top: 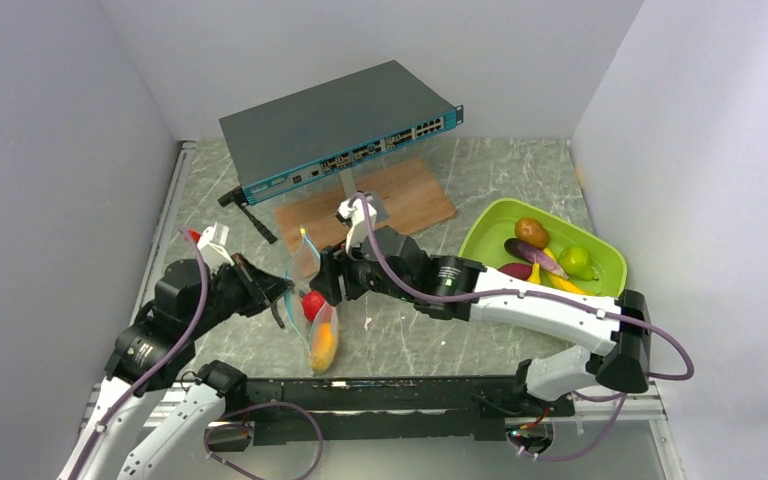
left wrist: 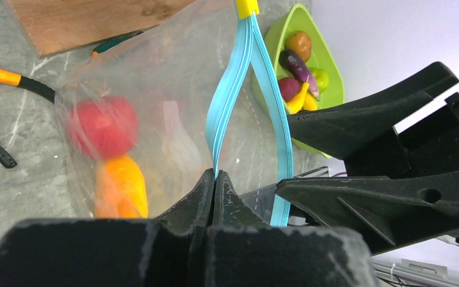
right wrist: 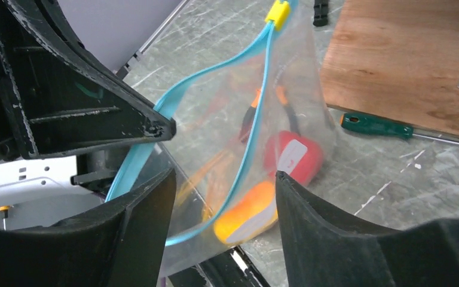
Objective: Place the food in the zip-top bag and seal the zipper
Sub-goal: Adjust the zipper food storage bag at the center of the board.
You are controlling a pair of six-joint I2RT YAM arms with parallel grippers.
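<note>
Two foods (left wrist: 103, 127) lay in the zip-top bag (right wrist: 293, 89); left end effector (left wrist: 214, 174) clenched the zipper (left wrist: 232, 89), right end effector (right wrist: 221, 185) gaped empty. I judged filling unfinished: fetch more next.

The left end effector (left wrist: 215, 177) is pinched closed, tip to tip with the right end effector (right wrist: 224, 175), jaws apart.

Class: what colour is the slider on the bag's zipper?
The slider is yellow; the right wrist view shows it best.
</note>
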